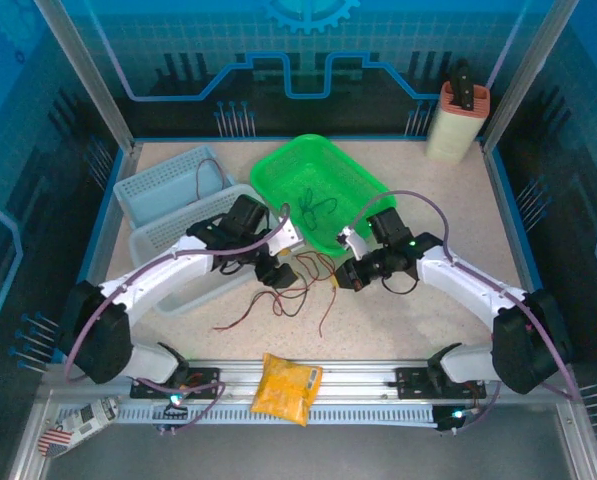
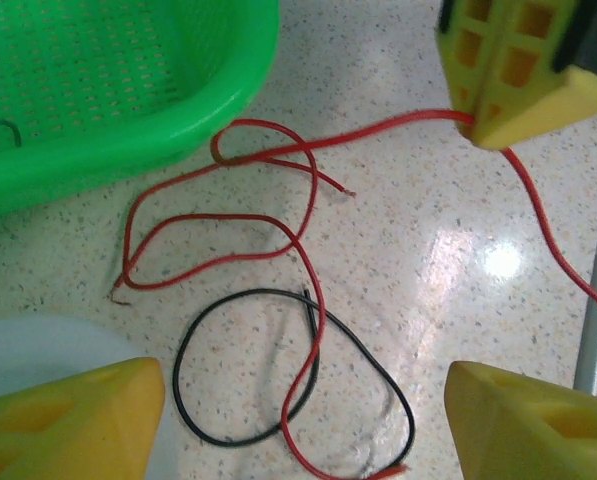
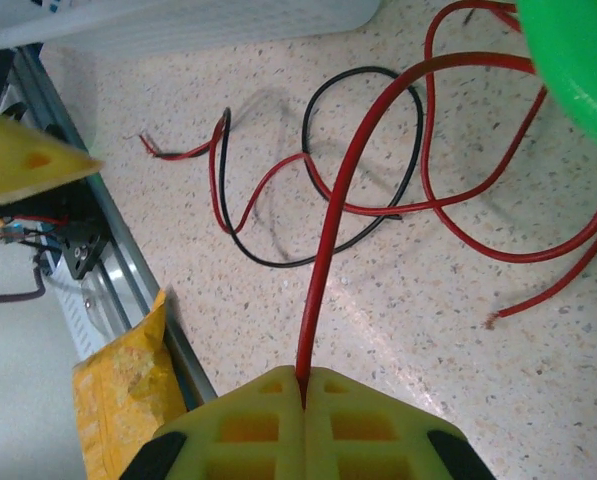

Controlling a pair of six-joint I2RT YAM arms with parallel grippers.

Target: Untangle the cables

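- two pale grey-blue slotted plastic baskets [image 1: 163, 190] sit side by side at the left of the speckled beige tabletop [image 1: 428, 320]; a thin dark wire [image 1: 214, 168] curls in the far one
- left gripper [image 1: 276, 270] is just right of the near basket, above the loose wires; in its wrist view the yellow wedge-shaped fingertips [image 2: 68, 420] stand wide apart; nothing between them, holding nothing
- the cables [image 1: 293, 290], a loose tangle of thin red and dark wires, lie on the tabletop between the two grippers, just in front of the green basket
- left wrist view: thin red cable [image 2: 321, 300] winds in several loops and crosses a thin black cable [image 2: 178, 370]; the black one forms an oval loop flat on the table
- yellow crinkled packet [image 1: 286, 388] lies on the metal rail [image 1: 378, 378] at the near edge, about centre
- bright green perforated plastic basket [image 1: 288, 170] stands at the centre back; a few thin dark strands [image 1: 318, 205] lie inside it
- right gripper [image 1: 344, 274] is right of the tangle, near the green basket's front corner; its yellow fingers [image 3: 248, 430] are pressed together on the red cable; the cable runs up off the table straight into the closed tips
- tall beige container [image 1: 456, 125] stands at the far right corner; a dark object sticks out of its top, too small to tell what
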